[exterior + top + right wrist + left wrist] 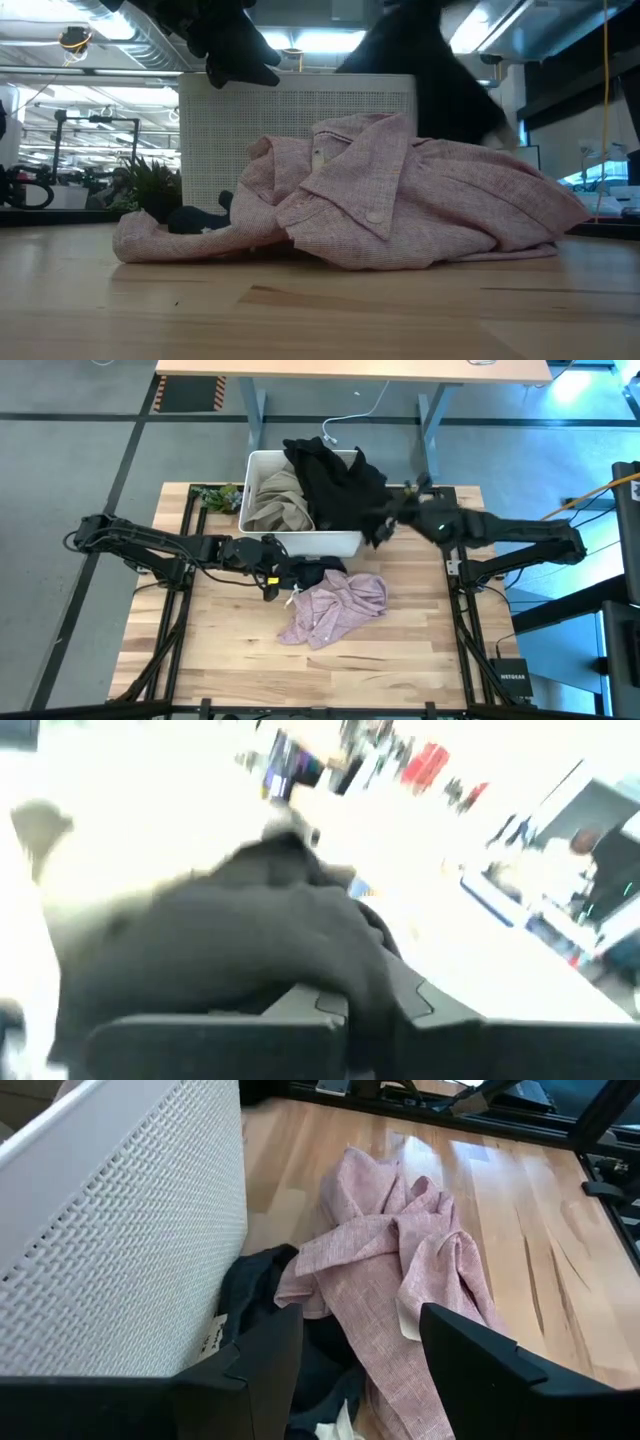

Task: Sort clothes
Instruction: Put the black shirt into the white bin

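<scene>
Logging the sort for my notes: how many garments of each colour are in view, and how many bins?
Beige-khaki garment: 1
Black garment: 1
Light pink garment: 1
Dark blue-grey garment: 1
White bin: 1
Total: 5

My two arms, dark matte links with black cabling along them, left gripper (360,1370) with broad flat black fingers (480,1370) squared at the tips, yellow mark near its wrist, right gripper (385,518) likewise dark.
</scene>
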You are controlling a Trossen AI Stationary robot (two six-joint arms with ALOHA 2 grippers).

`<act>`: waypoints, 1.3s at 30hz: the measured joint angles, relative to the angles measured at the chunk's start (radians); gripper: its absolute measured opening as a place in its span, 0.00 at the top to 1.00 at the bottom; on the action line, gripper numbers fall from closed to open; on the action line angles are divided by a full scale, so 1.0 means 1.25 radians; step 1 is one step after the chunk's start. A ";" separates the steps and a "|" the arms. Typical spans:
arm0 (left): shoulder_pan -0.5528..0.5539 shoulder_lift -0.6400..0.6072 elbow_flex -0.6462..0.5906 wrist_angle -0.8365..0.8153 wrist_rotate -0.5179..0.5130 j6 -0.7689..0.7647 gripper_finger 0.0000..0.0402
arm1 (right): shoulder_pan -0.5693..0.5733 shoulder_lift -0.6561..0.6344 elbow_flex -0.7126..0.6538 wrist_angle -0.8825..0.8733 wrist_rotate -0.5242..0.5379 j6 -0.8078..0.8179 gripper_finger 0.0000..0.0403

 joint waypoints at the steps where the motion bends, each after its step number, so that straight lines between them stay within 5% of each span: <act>1: 0.000 0.000 0.000 0.002 0.000 0.000 0.51 | 0.000 0.006 0.032 0.030 -0.002 -0.031 0.95; 4: 0.000 0.000 0.000 0.001 0.000 0.000 0.51 | -0.016 0.034 0.117 0.144 -0.042 -0.141 0.96; 8: 0.000 0.000 0.000 0.000 0.000 0.000 0.51 | -0.084 0.091 0.220 0.262 -0.220 -0.209 0.97; 12: 0.000 0.000 0.000 -0.002 0.000 0.001 0.51 | -0.174 0.186 0.320 0.289 -0.414 -0.189 0.96; 19: 0.001 0.000 0.000 -0.008 0.000 0.006 0.51 | -0.270 0.394 0.551 0.318 -0.580 -0.154 0.96; 27: 0.001 0.000 0.000 -0.011 0.000 0.005 0.51 | -0.277 0.580 0.810 0.275 -0.793 0.014 0.95; 31: 0.001 0.000 0.000 -0.018 0.000 0.000 0.51 | -0.276 0.610 0.836 0.140 -0.770 0.004 0.93; 39: 0.001 0.000 0.000 -0.031 0.000 -0.006 0.51 | -0.278 0.601 0.838 -0.195 -0.482 -0.022 0.81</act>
